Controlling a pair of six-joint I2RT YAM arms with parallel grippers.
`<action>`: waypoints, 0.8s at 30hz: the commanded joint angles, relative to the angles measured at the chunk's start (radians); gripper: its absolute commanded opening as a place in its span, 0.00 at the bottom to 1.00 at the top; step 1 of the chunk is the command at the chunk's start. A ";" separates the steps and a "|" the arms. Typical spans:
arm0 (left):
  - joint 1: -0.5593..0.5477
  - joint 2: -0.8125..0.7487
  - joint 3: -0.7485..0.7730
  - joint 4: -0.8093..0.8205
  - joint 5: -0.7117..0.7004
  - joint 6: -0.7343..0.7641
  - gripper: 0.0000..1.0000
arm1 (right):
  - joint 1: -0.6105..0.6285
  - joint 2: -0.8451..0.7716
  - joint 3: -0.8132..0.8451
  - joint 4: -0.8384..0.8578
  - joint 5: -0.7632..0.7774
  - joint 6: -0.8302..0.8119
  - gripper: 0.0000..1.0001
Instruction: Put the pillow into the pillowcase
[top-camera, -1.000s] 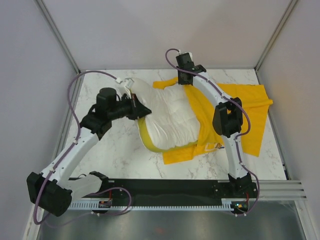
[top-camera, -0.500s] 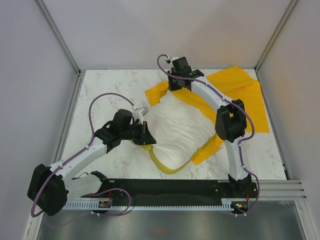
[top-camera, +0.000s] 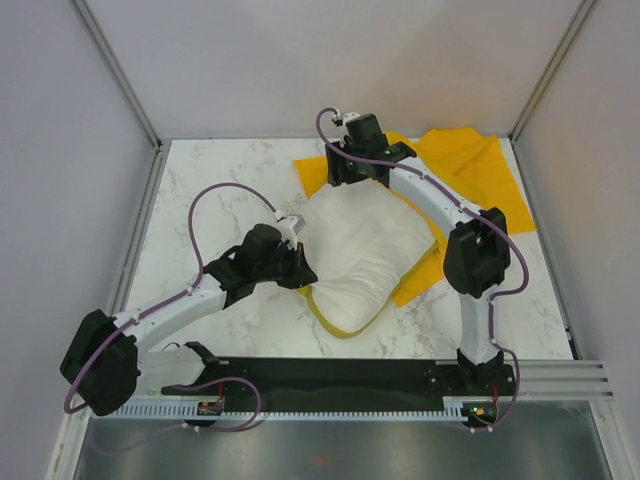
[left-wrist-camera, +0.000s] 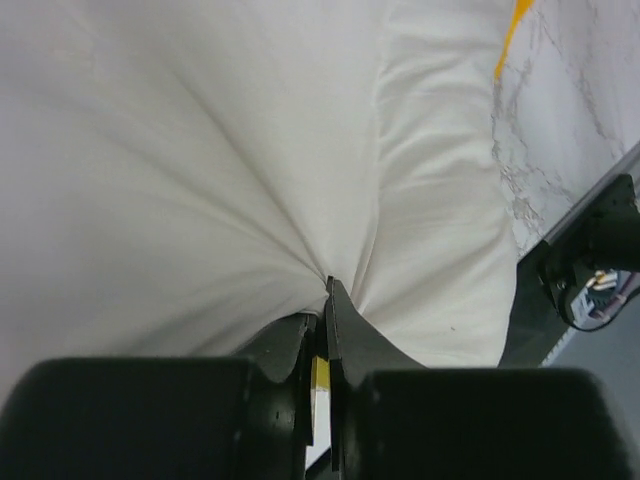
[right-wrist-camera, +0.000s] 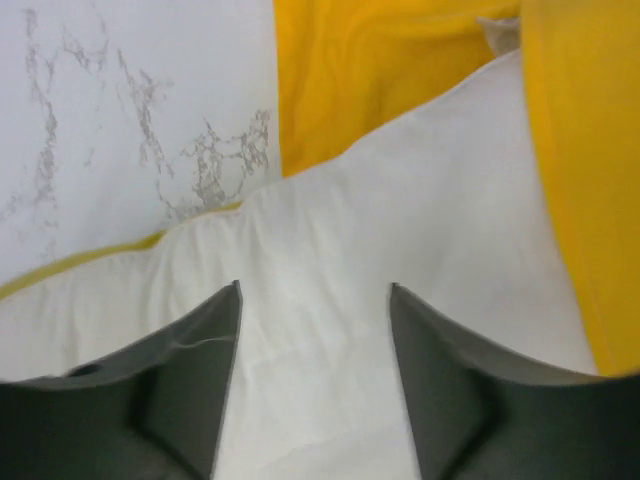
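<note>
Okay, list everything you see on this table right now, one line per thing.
pillow: one, white with a yellow edge band, table centre, lying partly over the pillowcase
pillowcase: one, bright yellow, rumpled, far right, reaching under the pillow
table: one, white marble, under everything
left tool: one, black, shut, pinching the pillow's left edge
right tool: one, black, open, at the pillow's far edge

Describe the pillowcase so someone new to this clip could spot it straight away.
Start at the white marble table; toward its far right corner lies a thin bright yellow fabric pillowcase, partly under the plump white pillow. Unlike that cushion, it is limp and yellow.
</note>
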 joint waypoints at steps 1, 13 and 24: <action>-0.002 -0.069 -0.010 0.106 -0.122 0.008 0.11 | -0.001 -0.137 -0.197 0.081 0.013 0.011 0.75; -0.132 -0.081 -0.062 0.149 -0.069 -0.007 0.11 | 0.086 -0.293 -0.436 0.160 0.054 0.121 0.98; -0.435 0.003 -0.032 0.235 -0.235 -0.075 0.71 | 0.160 -0.078 -0.233 -0.009 0.328 0.244 0.98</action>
